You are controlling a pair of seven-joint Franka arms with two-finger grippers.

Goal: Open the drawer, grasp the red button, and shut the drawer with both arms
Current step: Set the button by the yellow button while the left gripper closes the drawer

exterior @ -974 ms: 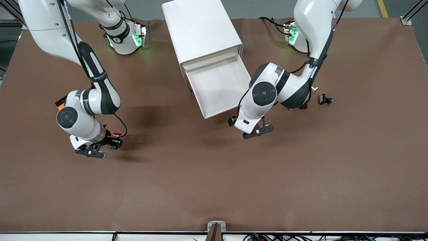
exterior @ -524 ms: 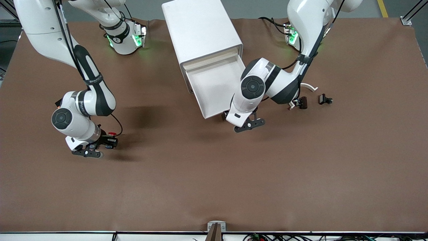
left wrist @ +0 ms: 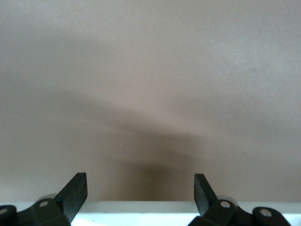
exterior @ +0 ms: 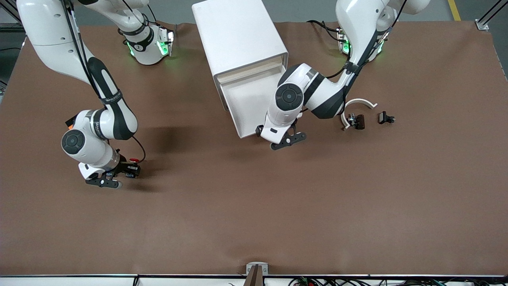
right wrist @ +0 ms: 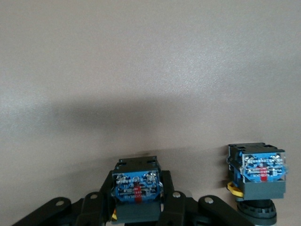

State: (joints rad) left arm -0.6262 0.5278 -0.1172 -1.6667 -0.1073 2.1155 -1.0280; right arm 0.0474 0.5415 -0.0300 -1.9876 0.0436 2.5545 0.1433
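Note:
The white drawer (exterior: 254, 103) stands pulled out of the white cabinet (exterior: 238, 35), and its tray shows nothing inside. My left gripper (exterior: 265, 134) is open at the drawer's front edge, at the corner toward the left arm's end. In the left wrist view the drawer's white rim (left wrist: 146, 213) lies between the spread fingers of the left gripper (left wrist: 138, 182). My right gripper (exterior: 130, 171) hangs low over the table toward the right arm's end, shut on the button (exterior: 135, 161), whose red cap shows beside the fingers. The right gripper (right wrist: 138, 184) clamps the button's blue block (right wrist: 136, 187).
A second blue block with a yellow part is part of the held button. An orange cube (exterior: 71, 127) peeks out by the right arm's wrist. A white curved piece (exterior: 359, 103) and two small black parts (exterior: 357, 121), (exterior: 385, 118) lie toward the left arm's end.
The left arm has swung from over the bare table to the drawer's front corner, uncovering the white curved piece. The right gripper has shifted slightly toward its end with the button.

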